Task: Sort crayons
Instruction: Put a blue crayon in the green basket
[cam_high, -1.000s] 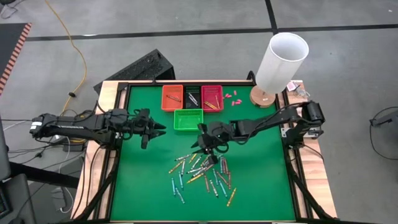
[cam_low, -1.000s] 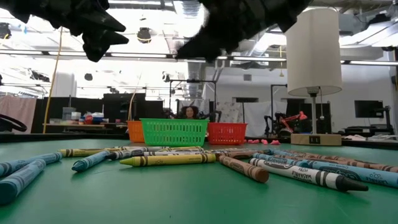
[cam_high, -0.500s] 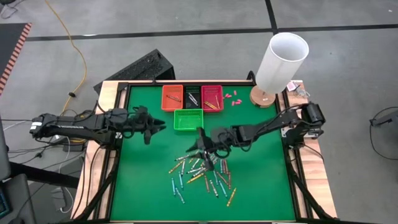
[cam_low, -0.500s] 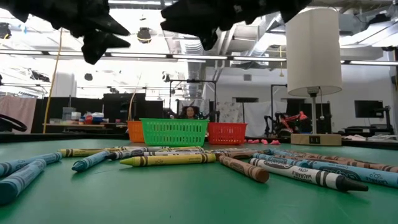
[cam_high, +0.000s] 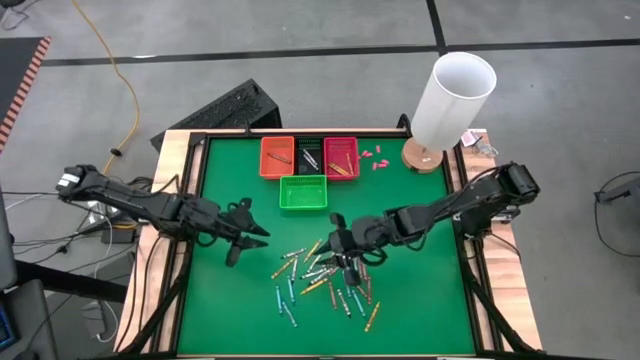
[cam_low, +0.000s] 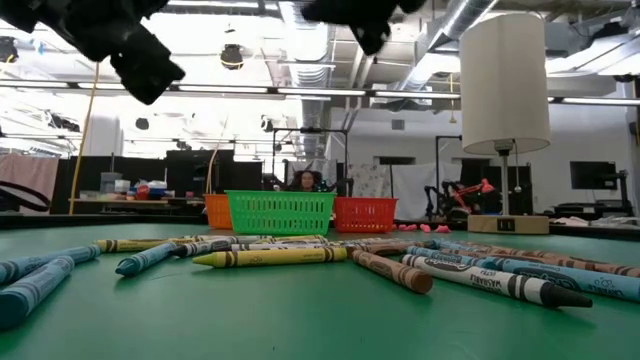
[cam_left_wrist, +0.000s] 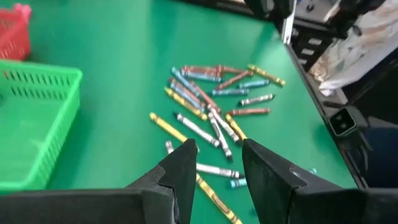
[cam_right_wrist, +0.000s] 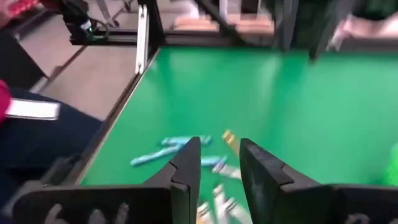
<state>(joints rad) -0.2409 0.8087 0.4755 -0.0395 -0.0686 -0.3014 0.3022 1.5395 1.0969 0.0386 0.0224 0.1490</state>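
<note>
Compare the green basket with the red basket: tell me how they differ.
The green basket is green, while the red basket is red. In the high view, the green basket looks empty; the red basket holds a few crayons. The green basket sits alone, nearer the loose crayon pile, and the red basket stands in the back row beside a black basket. Both are small rectangular mesh baskets on the green table.

Crayons lie before the baskets — mid-table.
</note>
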